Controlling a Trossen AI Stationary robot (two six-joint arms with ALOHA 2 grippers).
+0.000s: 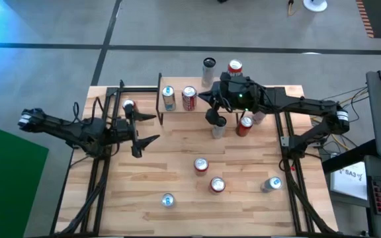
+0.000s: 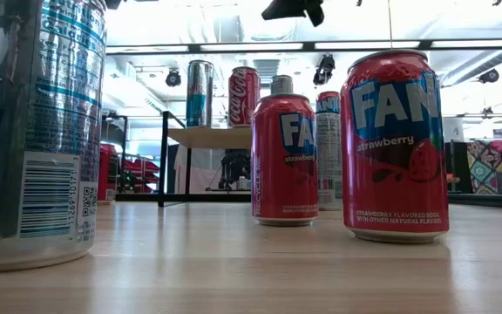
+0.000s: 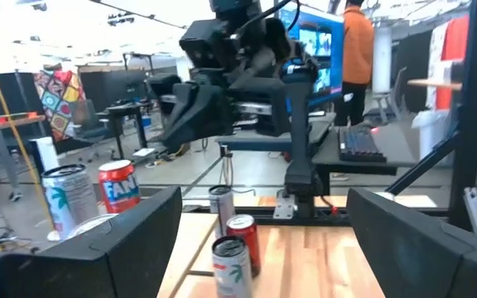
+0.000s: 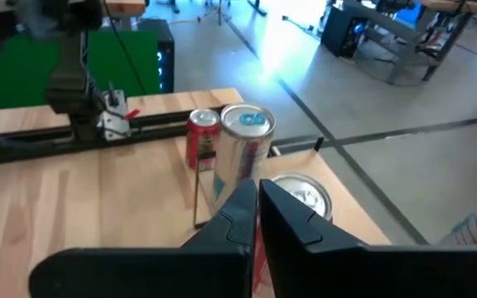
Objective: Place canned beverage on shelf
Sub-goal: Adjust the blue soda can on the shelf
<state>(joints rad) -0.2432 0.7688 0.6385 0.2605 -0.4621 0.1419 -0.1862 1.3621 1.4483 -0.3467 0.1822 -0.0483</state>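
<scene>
**Right pincer shut over the cans by the shelf, left pincer waiting open**

The shelf (image 1: 177, 109) stood at the far side of the tabletop (image 1: 177, 172), already carrying four cans, among them a blue-topped one (image 1: 169, 97) and a red cola can (image 1: 189, 97), side by side on its plank. That left room on the plank, so the job looked only partly done. More cans waited in a loose scatter nearer the front edge, among them a red can (image 1: 201, 164) and another red one (image 1: 217, 185), with silver ones (image 1: 168, 200) (image 1: 272, 184) to either side. Kept apart like this, each could be picked without knocking a neighbour.

The right pincer (image 1: 215, 114) hung at the shelf's front edge, above a silver can (image 1: 217, 128) and beside a red can (image 1: 245, 124). Its fingers (image 4: 247, 217) were pressed together with no gap and gripped nothing; in the right wrist view they pointed towards two of the shelved cans, with a silver can top (image 4: 301, 194) close beneath them. Whether they touched that can could not be told. Shut fingers cannot take a can, so they would need to spread before any grasp.

The left pincer (image 1: 145, 129) waited at the left of the tabletop, jaws wide apart and empty, aimed across at the shelf.
</scene>
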